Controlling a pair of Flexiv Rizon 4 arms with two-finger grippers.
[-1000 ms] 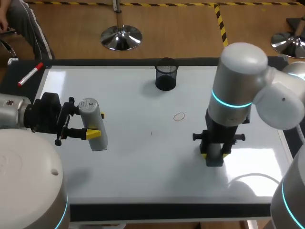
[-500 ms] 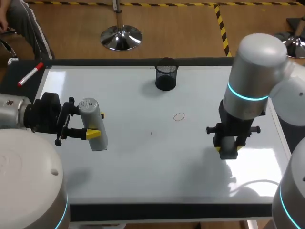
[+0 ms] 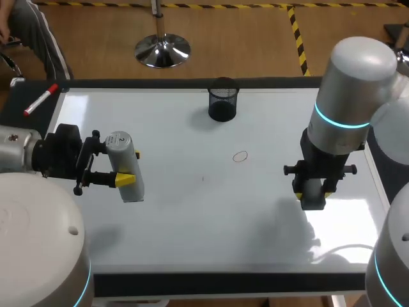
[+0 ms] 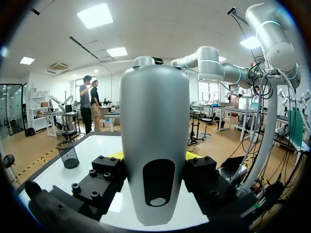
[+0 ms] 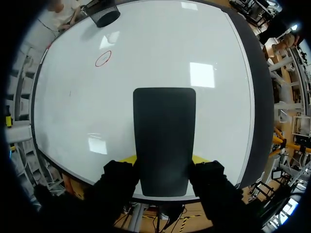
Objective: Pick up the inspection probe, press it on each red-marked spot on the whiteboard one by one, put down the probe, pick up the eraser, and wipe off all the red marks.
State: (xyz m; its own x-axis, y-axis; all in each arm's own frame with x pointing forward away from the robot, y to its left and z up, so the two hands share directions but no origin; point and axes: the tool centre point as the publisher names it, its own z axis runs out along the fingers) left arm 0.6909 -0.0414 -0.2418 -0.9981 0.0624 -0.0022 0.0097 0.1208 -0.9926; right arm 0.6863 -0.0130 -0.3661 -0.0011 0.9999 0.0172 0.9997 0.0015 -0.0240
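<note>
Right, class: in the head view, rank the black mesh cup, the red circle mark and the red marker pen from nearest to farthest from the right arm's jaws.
1. red circle mark, mid-board.
2. black mesh cup, far edge.
3. red marker pen, far left corner.

Cup (image 3: 222, 105) stands behind the mark (image 3: 240, 157); probe (image 3: 126, 167) left, eraser (image 5: 164, 141) right, seemingly above the whiteboard (image 3: 192, 217).

Grey probe (image 3: 124, 165), black eraser (image 5: 164, 141), red ring (image 3: 239, 156).

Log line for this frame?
left claw: shut on probe, above whiteboard left | right claw: shut on eraser, above whiteboard right | marks: one red circle unwiped, mid-board
</note>
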